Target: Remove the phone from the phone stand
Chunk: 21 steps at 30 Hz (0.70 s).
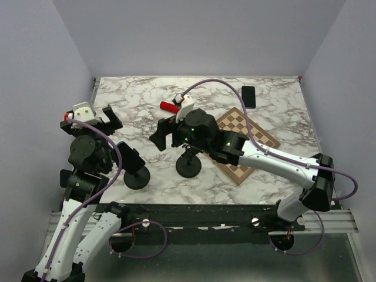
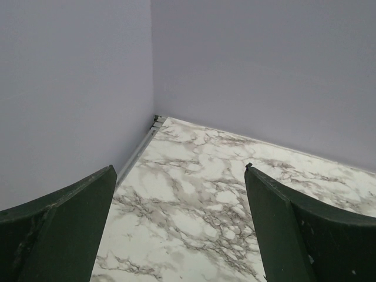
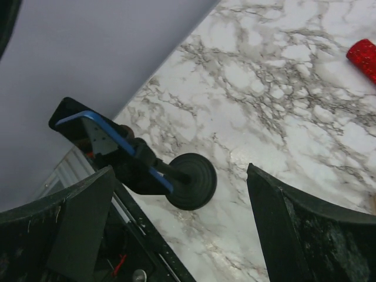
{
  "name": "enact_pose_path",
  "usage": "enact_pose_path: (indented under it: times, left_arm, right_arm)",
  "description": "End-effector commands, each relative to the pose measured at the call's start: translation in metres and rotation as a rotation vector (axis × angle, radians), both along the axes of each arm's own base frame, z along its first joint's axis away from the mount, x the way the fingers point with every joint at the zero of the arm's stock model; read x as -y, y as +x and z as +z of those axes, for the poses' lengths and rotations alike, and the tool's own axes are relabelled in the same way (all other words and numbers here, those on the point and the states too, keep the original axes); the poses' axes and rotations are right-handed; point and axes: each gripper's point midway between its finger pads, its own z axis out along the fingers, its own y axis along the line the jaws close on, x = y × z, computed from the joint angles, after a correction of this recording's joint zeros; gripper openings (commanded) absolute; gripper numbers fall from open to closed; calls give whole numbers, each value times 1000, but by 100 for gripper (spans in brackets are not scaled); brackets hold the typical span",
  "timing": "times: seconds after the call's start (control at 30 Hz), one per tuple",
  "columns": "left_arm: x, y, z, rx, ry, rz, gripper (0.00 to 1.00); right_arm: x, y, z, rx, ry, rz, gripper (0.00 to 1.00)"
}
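Right fingers [image 3: 294,235] gape toward the phone [image 3: 88,126] seated in the phone stand [image 3: 191,181]

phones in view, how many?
2. One black phone lies flat, far right; one blue-edged phone sits in the left stand. The right arm hides the top of the centre stand; a third is possible.

The tabletop [image 1: 147,100] under me is white marble veined grey. Near the brown-and-cream checkered chessboard [image 1: 258,138] lie a black phone [image 1: 248,96] and a red cylinder [image 1: 170,107]. The black phone stand [image 3: 191,181] carries a blue-edged phone [image 3: 97,126]. My left pincer [image 2: 180,170] and right pincer [image 3: 180,169] are black.
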Motion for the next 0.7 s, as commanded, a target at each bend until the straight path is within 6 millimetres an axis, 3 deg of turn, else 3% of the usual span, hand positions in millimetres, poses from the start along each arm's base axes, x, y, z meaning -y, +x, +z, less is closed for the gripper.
enact_pose_path:
  times: [0.0,0.13,0.33,0.67]
  left_arm:
    - [-20,-12,1,24,-56,83,98]
    - [-21,-11,2,40,-63,72,99]
    - [-33,-1,-7,-23,-97,124,99]
    - [-60,3,-19,-76,-187,236,99]
  right_arm:
    - [-32,-19,22,73,23,-49,100]
    - [-62,-44,18,98,-6,-8,100]
    - [-93,-63,3,174,-113,-22,100]
    - [-124,-91,-24,259,-202,-4,100]
